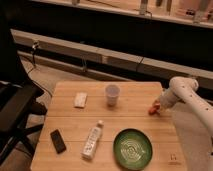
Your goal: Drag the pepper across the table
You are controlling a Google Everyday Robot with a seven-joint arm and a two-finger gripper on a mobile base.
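Your tiny orange-red rounded pepper point(153, 108) sits near the right edge of the light-wood, plank-grain table point(75, 125), right at the tip of the gripper point(157, 104). You can't tell if the gripper grips it or only touches it. The smooth white arm point(187, 92) runs off frame to the right. A translucent cup point(112, 94) and a ribbed green round plate point(132, 148) stand to the pepper's left.
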